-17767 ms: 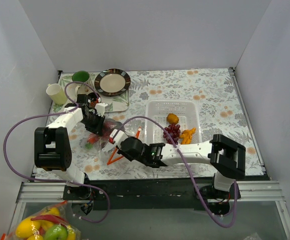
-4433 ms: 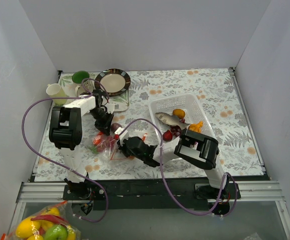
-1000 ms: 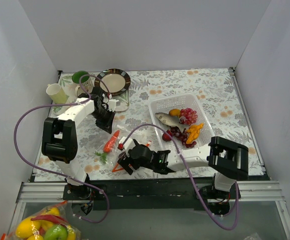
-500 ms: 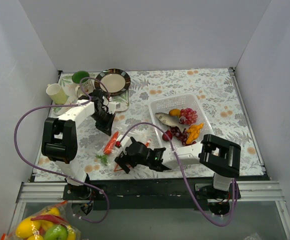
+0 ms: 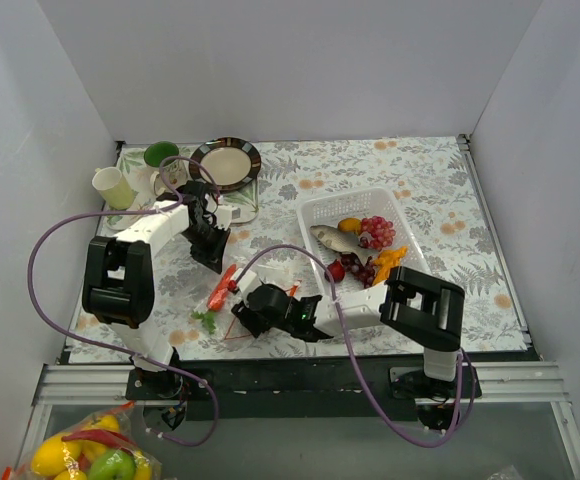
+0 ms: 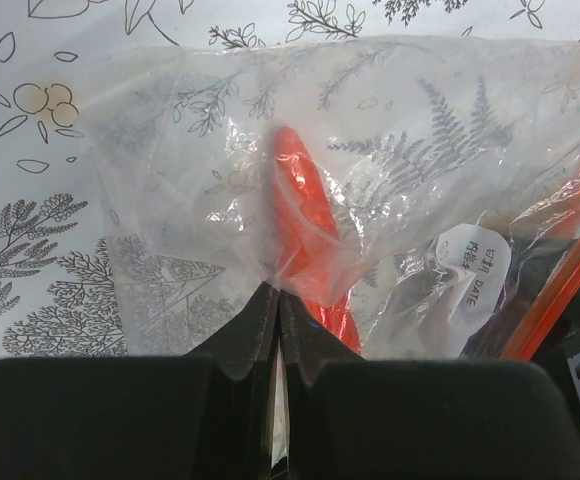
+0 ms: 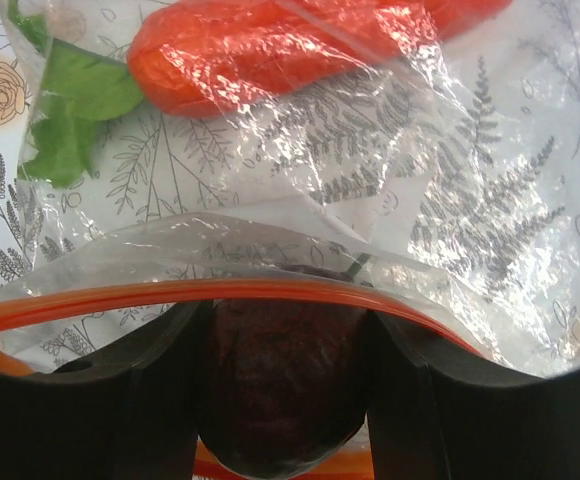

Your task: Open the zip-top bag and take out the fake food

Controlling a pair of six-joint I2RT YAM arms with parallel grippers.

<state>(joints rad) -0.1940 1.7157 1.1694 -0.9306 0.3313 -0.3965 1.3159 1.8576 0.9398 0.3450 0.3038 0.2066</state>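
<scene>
Left end effector is pressed together, pinching a fold of clear film at the closed end of the zip-top bag, which lies flat on the counter close to its near edge, left of centre. Right end effector sits at the bag's mouth with its fingers apart and a dark red round piece filling the gap and touching both, which reads as a grip; the orange zip strip crosses just in front. An orange-red carrot with a green leafy stem is inside the bag, while the other toy foods rest in the perforated basket toward the right edge. The film looks light, limp and slippery, so it will likely bunch up; the stiffer zip strip seems the surer hold, and the hard, light carrot should slide out.
</scene>
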